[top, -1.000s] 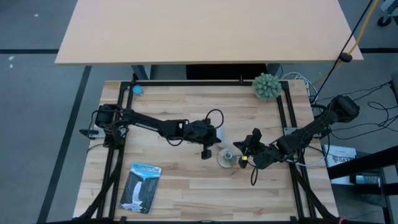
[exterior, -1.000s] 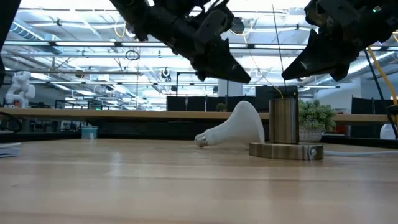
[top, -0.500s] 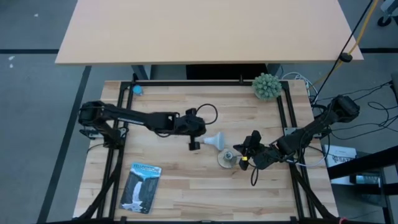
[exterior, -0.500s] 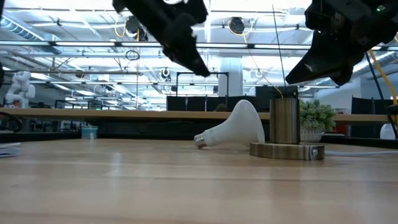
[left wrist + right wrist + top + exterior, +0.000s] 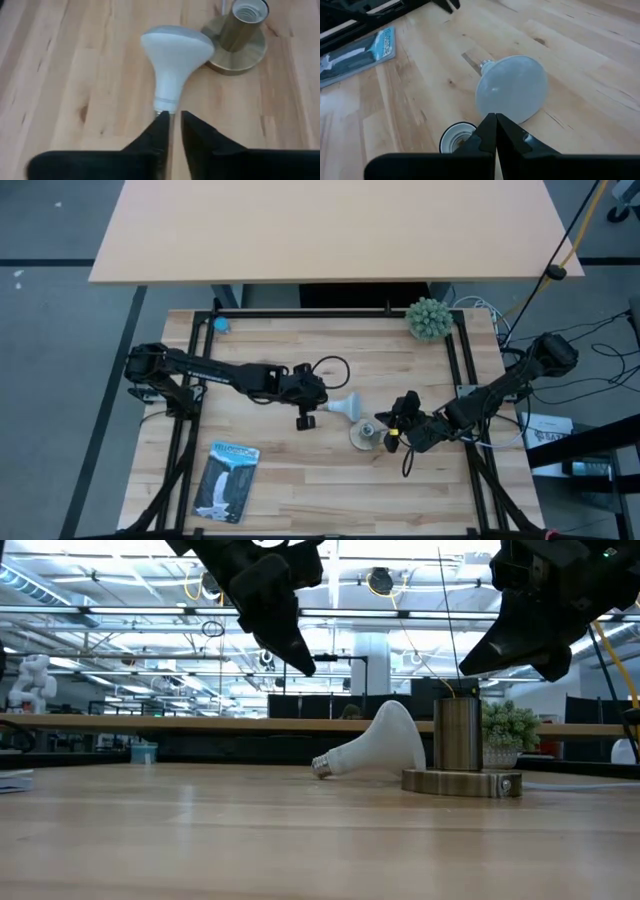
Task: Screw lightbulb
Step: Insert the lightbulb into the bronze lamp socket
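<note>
The lightbulb [image 5: 347,406] lies on its side on the wooden desk [image 5: 270,350], near the centre. Its wide frosted globe points toward the brass socket base [image 5: 364,434] and its narrow metal-tipped neck points toward the left tool [image 5: 306,421]. In the low view the globe [image 5: 385,743] sits just beside the upright brass socket [image 5: 457,735]; whether they touch cannot be told.

The left tool hangs above the desk just off the bulb's neck end. In the left wrist view its fingers [image 5: 161,135] stand slightly parted, with only a narrow gap, holding nothing; the bulb's screw tip [image 5: 164,107] lies right ahead of them. In the low view it [image 5: 298,662] is clearly raised off the surface.

The right tool [image 5: 398,420] hovers just beside the socket base, on the side away from the left arm. In the right wrist view its fingers [image 5: 487,131] are pressed together, empty, above the socket opening [image 5: 456,137].

A blue-and-white book or magazine lies near the front left of the desk. A green potted plant [image 5: 428,319] sits at the far right corner.
</note>
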